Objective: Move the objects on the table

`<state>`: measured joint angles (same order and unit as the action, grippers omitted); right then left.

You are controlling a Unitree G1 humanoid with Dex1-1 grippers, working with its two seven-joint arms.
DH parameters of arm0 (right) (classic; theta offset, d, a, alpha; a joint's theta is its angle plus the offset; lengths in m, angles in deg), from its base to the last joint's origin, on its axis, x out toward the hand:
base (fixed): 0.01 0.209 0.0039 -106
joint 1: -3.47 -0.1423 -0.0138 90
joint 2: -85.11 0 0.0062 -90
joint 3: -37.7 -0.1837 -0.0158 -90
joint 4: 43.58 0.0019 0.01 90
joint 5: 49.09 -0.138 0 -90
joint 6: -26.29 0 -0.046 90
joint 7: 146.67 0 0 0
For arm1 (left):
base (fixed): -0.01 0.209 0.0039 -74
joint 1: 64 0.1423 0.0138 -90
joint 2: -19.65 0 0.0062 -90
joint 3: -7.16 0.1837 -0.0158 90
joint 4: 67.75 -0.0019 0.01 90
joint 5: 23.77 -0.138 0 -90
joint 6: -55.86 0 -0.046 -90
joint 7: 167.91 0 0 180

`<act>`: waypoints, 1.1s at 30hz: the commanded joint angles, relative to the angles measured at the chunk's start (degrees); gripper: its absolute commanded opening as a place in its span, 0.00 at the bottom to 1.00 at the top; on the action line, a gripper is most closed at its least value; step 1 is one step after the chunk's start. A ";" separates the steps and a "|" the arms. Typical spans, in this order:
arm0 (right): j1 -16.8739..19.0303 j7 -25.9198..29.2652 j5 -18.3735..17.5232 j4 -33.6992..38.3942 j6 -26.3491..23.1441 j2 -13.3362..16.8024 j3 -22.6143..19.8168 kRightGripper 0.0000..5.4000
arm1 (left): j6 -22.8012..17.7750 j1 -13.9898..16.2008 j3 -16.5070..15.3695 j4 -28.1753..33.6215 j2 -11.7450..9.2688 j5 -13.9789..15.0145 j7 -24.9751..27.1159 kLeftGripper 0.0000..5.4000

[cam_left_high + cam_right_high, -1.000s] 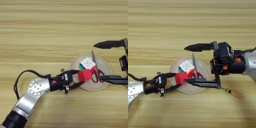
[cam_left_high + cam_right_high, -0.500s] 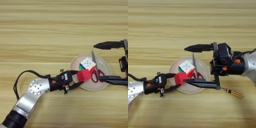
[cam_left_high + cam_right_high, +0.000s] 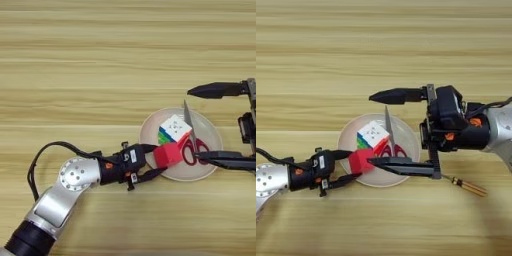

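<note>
A small red cube (image 3: 167, 154) sits at the near-left rim of the round beige plate (image 3: 212, 132), and my left gripper (image 3: 156, 160) is shut on it, one finger on the far side and one on the near side. On the plate lie a multicoloured puzzle cube (image 3: 174, 130) with a white face and scissors (image 3: 392, 142) with red handles, blade pointing away. My right gripper (image 3: 370, 129) stands wide open over the plate. Its far finger is beyond the rim and its near finger lies across the scissor handles, close to the red cube.
A screwdriver with a brown striped handle lies on the table (image 3: 75, 65) to the right of the plate, under my right arm. A black cable loops from the left forearm (image 3: 37, 162).
</note>
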<state>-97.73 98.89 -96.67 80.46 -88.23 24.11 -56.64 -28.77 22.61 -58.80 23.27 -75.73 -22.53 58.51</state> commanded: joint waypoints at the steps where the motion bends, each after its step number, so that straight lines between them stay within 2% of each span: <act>1: 0.00 -0.10 -0.20 1.05 -0.09 0.37 -0.29 1.00 | -0.23 -0.40 0.27 -0.25 -0.58 -1.03 0.20 0.53; 3: 0.07 -0.14 -0.20 1.07 -0.07 0.34 -0.29 1.00 | -0.18 -0.37 0.23 -0.25 -0.59 -1.02 0.16 0.55; 7: 0.15 -0.25 -0.18 0.98 0.01 0.21 -0.29 1.00 | 0.09 -0.32 0.12 -0.23 -0.56 -0.94 0.08 0.66; 11: 0.26 -0.37 -0.17 0.88 0.16 0.02 -0.37 1.00 | 0.83 -0.01 -0.80 0.66 -0.20 0.23 -0.30 0.72; 23: 3.47 -1.79 -0.09 0.35 1.47 -1.21 -2.85 1.00 | 1.69 1.66 -7.05 7.25 2.48 8.11 -3.34 0.94; 24: 3.96 -2.14 0.07 0.19 1.65 -1.43 -3.17 1.00 | 1.53 1.80 -7.82 7.85 2.77 8.91 -3.71 0.98; 29: 6.82 -4.27 1.98 -0.82 3.17 -2.56 -4.34 1.00 | 0.68 1.48 -11.71 8.60 4.34 11.34 -7.30 1.00; 33: 9.43 -5.17 3.71 -1.47 4.55 -3.11 -4.88 1.00 | 0.42 1.00 -14.54 8.25 5.88 11.47 -10.98 1.00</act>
<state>-89.70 94.24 -94.07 79.33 -84.80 21.25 -60.25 -27.50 24.39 -71.59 31.21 -70.68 -11.19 49.64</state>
